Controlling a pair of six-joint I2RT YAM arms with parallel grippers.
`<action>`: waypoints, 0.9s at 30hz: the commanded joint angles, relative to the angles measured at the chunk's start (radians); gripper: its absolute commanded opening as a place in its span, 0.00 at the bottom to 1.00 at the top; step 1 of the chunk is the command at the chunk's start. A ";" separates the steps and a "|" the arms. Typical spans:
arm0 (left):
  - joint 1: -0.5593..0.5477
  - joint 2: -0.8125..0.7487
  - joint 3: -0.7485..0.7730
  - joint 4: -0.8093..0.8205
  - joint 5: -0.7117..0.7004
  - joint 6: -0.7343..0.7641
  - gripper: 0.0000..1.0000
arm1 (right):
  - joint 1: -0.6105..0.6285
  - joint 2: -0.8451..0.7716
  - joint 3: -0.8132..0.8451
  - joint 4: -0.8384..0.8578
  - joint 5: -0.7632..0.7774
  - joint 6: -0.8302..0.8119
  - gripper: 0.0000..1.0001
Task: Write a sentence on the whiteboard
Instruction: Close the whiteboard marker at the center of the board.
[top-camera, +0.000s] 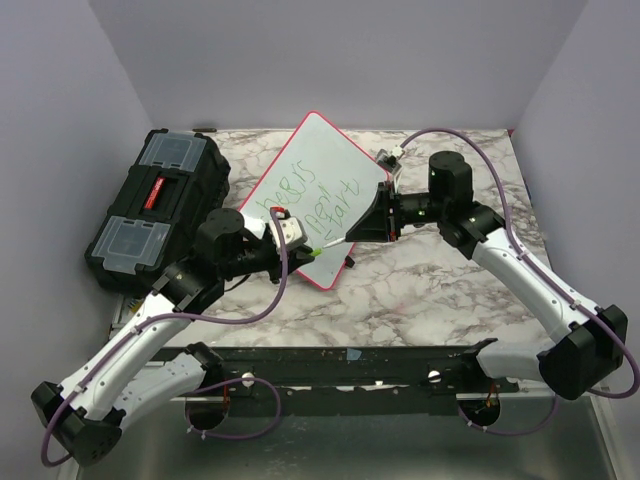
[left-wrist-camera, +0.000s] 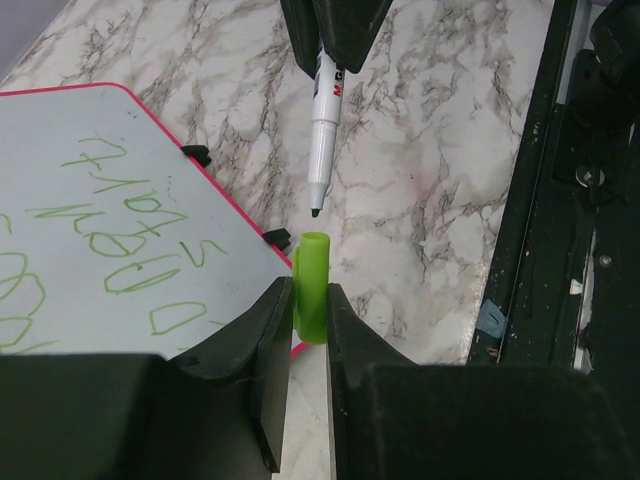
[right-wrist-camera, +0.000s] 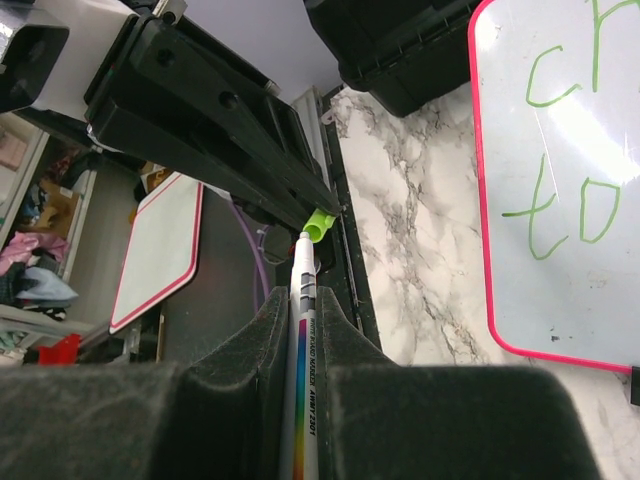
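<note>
Marble tabletop (top-camera: 430, 290) bears green-scrawled, pink-rimmed whiteboard (top-camera: 315, 200); left fingers (left-wrist-camera: 250, 340) pinch cap (left-wrist-camera: 310, 285), right fingers (right-wrist-camera: 250, 350) grip marker (right-wrist-camera: 303, 330).

A black toolbox (top-camera: 160, 205) sits slantwise at the far left corner of the marbled worktop (top-camera: 430, 290), with a red patch and two clear-lidded trays on its lid. Over the worktop's middle, a white marker (left-wrist-camera: 323, 130) points its bare dark tip at the mouth of a lime-green cap (left-wrist-camera: 310, 290), the two just apart. A black rail (top-camera: 380, 365) runs along the near edge. Lilac walls (top-camera: 330, 60) enclose the far and side edges.
</note>
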 joint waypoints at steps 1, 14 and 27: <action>0.007 0.002 0.019 0.029 0.014 -0.018 0.00 | 0.009 0.012 0.032 -0.010 -0.019 -0.018 0.01; 0.012 0.025 0.034 0.032 0.032 -0.024 0.00 | 0.017 0.025 0.026 -0.020 -0.005 -0.034 0.01; 0.011 0.022 0.034 0.037 0.034 -0.032 0.00 | 0.023 0.033 0.041 -0.081 0.024 -0.084 0.01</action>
